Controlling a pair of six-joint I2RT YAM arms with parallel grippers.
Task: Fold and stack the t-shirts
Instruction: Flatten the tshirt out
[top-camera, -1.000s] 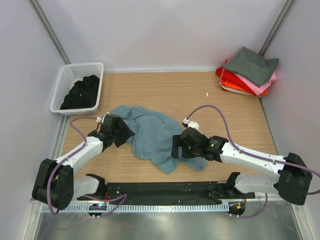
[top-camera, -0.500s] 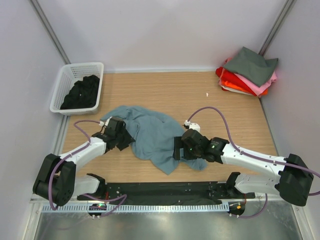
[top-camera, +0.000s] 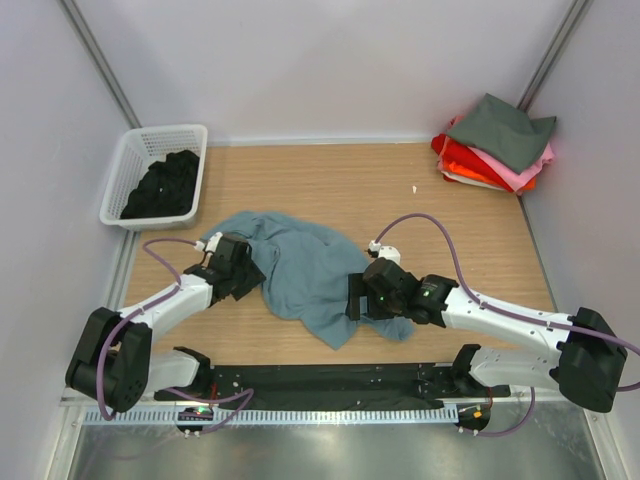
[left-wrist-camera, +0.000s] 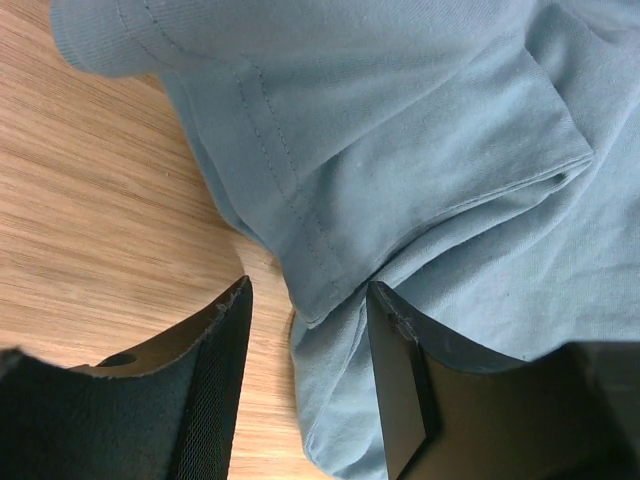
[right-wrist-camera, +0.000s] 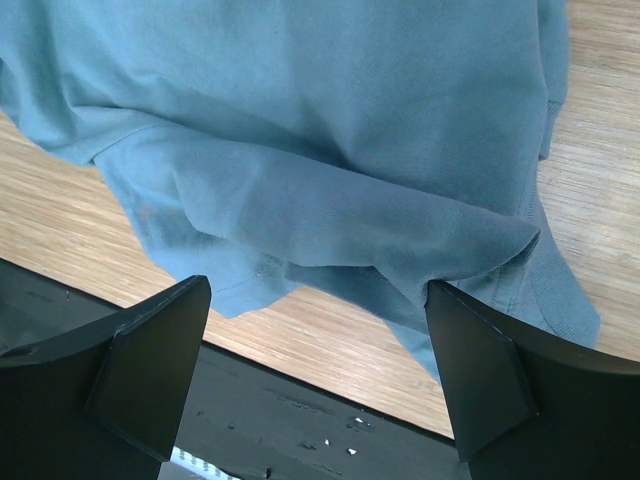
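the blue shirt (top-camera: 300, 272) lies crumpled in the middle of the table (top-camera: 330, 190), spread from centre left down towards the lower centre of the top view, its lowest corner near the black rail (top-camera: 330, 382) at the near edge.

the left gripper (top-camera: 250, 272) sits at the shirt's left edge, low over the wood. in the left wrist view its jaws are apart, one finger (left-wrist-camera: 215, 380) at the lower left and the other at the lower centre, and a stitched hem of the blue shirt (left-wrist-camera: 400, 150) runs down into the gap between them. the cloth is not clamped. bare table (left-wrist-camera: 90, 200) fills the left of that frame.

the right gripper (top-camera: 352, 297) is at the shirt's lower right edge. in the right wrist view its jaws stand wide apart, the fingers (right-wrist-camera: 150, 370) in the two lower corners, with a loose fold of the blue shirt (right-wrist-camera: 330, 120) lying across the frame above and between them. the tip on the right is just at the fold's corner; whether it touches cannot be told.

in the upper right corner of the top view is a stack (top-camera: 495, 150) of folded shirts: a grey shirt (top-camera: 505, 128) on top, set askew, a pink shirt (top-camera: 525, 172) under it and a red shirt (top-camera: 462, 155) lower down.

at the upper left a white basket (top-camera: 117, 187) holds a bunched black shirt (top-camera: 165, 185).
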